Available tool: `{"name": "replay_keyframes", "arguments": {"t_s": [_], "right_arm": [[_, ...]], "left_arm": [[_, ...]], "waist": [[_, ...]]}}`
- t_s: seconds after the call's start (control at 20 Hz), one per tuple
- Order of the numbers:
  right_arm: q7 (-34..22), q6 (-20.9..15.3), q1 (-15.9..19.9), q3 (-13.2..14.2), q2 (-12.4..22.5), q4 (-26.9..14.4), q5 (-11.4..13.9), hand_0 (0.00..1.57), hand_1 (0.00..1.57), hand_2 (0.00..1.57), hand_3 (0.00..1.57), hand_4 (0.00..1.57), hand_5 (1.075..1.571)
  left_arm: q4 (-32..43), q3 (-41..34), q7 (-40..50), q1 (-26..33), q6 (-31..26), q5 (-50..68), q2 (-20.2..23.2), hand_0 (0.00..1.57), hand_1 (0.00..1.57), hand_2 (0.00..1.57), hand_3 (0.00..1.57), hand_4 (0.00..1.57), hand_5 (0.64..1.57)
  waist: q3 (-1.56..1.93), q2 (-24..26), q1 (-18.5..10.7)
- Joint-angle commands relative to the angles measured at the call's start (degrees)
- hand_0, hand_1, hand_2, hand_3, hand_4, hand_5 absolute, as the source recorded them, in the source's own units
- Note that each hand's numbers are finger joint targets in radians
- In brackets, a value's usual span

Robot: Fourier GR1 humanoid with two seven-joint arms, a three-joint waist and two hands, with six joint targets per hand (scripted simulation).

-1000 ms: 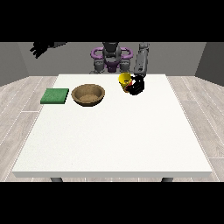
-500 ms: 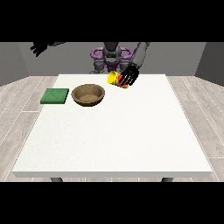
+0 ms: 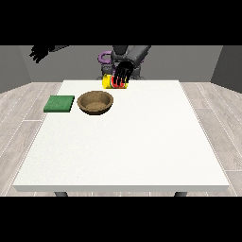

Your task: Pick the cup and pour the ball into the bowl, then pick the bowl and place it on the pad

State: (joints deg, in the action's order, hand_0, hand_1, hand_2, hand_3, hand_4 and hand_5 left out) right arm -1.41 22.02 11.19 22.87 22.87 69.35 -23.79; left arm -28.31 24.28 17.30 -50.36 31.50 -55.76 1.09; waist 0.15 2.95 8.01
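- A large white worktop [image 3: 127,151] fills the middle of the view, square-edged, its far edge narrower than its near edge.
- Two dark legs [image 3: 60,194] show just under the worktop's near edge, one towards each corner.
- A floor [image 3: 21,116] of pale grey-brown planks lies around the worktop.
- Plain grey walls [image 3: 189,61] stand behind.

**What the table holds**

You have a white table [image 3: 127,142] filling the middle of the frame. On its upper left part sits a brown bowl [image 3: 96,102], and just left of it, near the edge, lies a flat green pad [image 3: 59,103].
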Motion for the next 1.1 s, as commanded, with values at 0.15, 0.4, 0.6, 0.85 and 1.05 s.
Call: {"name": "replay_keyframes", "arguments": {"t_s": [0.15, 0.4, 0.6, 0.85, 1.05], "right_arm": [[2.44, 1.33, 0.37, 0.58, 1.42, -4.48, 1.3, 0.0, 0.0, 0.0, 0.18, 0.69, 1.556], [3.05, -1.12, 3.95, -1.68, -1.09, -4.92, 3.04, 0.0, 0.0, 0.0, 0.29, 0.69, 1.552], [5.53, -1.43, 4.29, -4.0, -4.33, -5.71, 4.55, 0.0, 0.0, 0.0, 0.33, 0.69, 1.552], [5.5, -2.17, 7.35, -1.77, -1.19, -9.07, 4.2, 0.0, 0.0, 0.0, 0.27, 0.69, 1.548], [5.92, -2.89, 6.49, 1.85, 2.12, -11.45, 3.16, 0.0, 0.0, 0.0, 0.27, 0.69, 1.548]], "left_arm": [[3.51, 9.29, 12.36, -7.84, -8.85, -12.8, -0.43, 1.46, 1.46, 1.57, 1.57, 1.26, 1.557], [1.44, 14.61, 17.88, -11.65, -17.45, -17.43, -1.08, 1.22, 1.22, 1.57, 1.57, 1.06, 1.571], [-4.28, 19.69, 19.12, -8.78, -24.98, -17.83, -1.08, 0.27, 0.27, 1.26, 1.55, 1.04, 1.571], [-11.13, 21.39, 19.12, -10.01, -33.22, -18.83, -1.09, 0.0, 0.0, 1.14, 1.57, 1.12, 1.571], [-15.83, 15.99, 17.53, -8.83, -28.29, -17.02, -0.97, 0.0, 0.0, 1.15, 1.49, 1.04, 1.567]], "waist": [[-0.02, 0.72, -1.39], [-0.08, 0.05, 0.14], [-0.11, -0.3, 2.49], [-0.12, -1.21, -0.2], [-0.13, 0.29, -5.83]]}}
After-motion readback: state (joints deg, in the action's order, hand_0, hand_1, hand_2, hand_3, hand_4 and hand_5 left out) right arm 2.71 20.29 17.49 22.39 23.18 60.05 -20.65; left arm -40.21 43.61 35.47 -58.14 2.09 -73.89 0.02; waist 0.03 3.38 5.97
